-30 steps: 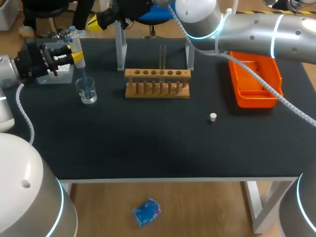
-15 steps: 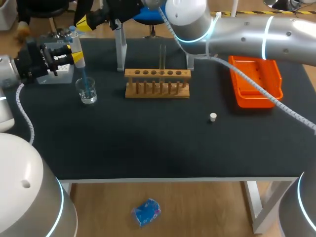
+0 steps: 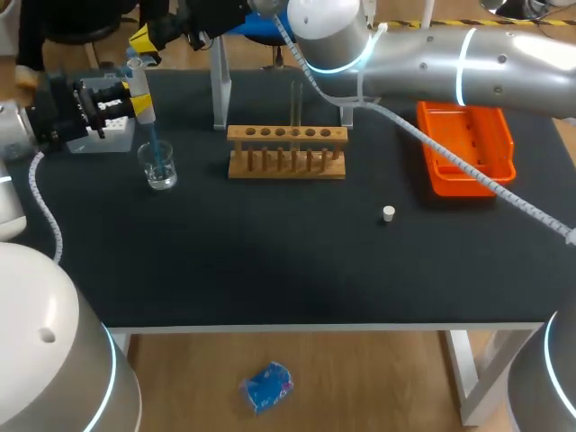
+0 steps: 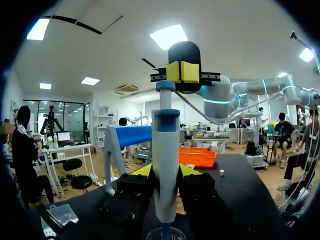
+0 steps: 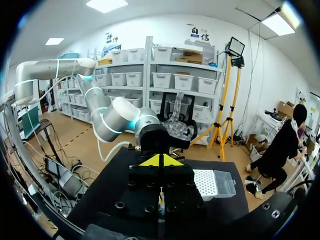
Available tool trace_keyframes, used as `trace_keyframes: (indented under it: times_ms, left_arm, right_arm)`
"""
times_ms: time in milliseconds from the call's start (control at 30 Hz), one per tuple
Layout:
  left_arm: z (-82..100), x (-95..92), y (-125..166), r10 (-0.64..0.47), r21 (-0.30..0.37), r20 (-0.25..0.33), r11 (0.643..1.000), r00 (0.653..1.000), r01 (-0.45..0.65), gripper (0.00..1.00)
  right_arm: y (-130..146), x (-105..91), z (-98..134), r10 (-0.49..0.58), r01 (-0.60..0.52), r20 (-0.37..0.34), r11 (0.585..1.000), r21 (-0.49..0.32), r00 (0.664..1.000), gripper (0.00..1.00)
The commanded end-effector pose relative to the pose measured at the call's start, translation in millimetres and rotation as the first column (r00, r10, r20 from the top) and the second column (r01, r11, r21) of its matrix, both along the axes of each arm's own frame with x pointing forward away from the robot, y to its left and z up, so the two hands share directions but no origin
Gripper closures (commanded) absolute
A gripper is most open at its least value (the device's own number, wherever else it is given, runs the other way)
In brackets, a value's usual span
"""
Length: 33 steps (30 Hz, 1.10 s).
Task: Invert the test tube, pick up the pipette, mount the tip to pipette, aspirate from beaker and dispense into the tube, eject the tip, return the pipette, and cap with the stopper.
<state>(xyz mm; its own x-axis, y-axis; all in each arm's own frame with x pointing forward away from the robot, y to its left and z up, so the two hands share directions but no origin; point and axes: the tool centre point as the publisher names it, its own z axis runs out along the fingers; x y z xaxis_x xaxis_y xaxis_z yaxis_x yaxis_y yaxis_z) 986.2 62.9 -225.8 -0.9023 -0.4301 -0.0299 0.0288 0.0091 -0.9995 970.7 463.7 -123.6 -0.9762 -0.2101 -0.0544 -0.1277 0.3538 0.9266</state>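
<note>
The black tabletop (image 3: 270, 261) carries a wooden test tube rack (image 3: 286, 151) near its middle, set towards the back. Left of the rack, well apart from it, stands a small glass beaker (image 3: 159, 167). Behind the beaker, by the far left edge, sits a tip box (image 5: 215, 183), partly hidden. A stand (image 3: 219, 90) with two white uprights rises just behind the rack. An orange tray (image 3: 463, 148) lies to the right of the rack, and a small white stopper (image 3: 388, 213) sits alone in front, between rack and tray

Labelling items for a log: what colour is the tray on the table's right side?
The tray is bright orange, clearest in the head view.
</note>
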Motion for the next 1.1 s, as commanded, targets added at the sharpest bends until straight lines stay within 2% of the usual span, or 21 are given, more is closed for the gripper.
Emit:
trace_keyframes:
  times_ms: [33,600,1100]
  left_arm:
    - [-0.4,0.0,-0.1,0.001,-0.001,0.001,1.0,1.0,-0.001,1.0]
    - [-0.4,0.0,-0.1,0.001,-0.001,0.001,1.0,1.0,-0.001,1.0]
    - [-0.4,0.0,-0.1,0.001,-0.001,0.001,1.0,1.0,-0.001,1.0]
  right_arm:
    - [4.9,6.5,-0.2,0.014,-0.014,-0.003,1.0,-0.005,1.0,1.0]
    - [6.8,3.2,-6.3,0.024,-0.024,-0.013,1.0,-0.008,1.0,1.0]
    - [9.5,7.8,-7.1,0.023,-0.023,-0.008,1.0,-0.009,1.0,1.0]
